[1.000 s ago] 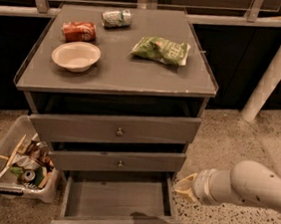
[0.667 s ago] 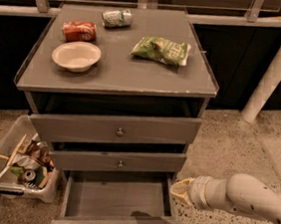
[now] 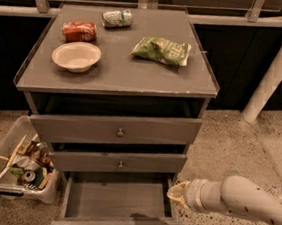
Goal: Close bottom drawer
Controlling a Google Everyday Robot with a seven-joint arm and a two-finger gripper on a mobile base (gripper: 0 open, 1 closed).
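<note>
Tool point(image 3: 177, 194) hangs just beside the right wall of the pulled-out bottom drawer point(image 3: 114, 202), and it is together.

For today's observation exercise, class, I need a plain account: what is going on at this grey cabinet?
A robot arm reaches in from the view's right; its gripper hovers beside the right edge of the bottom drawer, which stands pulled well out. It is not yet pushed shut. On the cabinet top sit a bowl, a red can, a pale can and a green bag.
</note>
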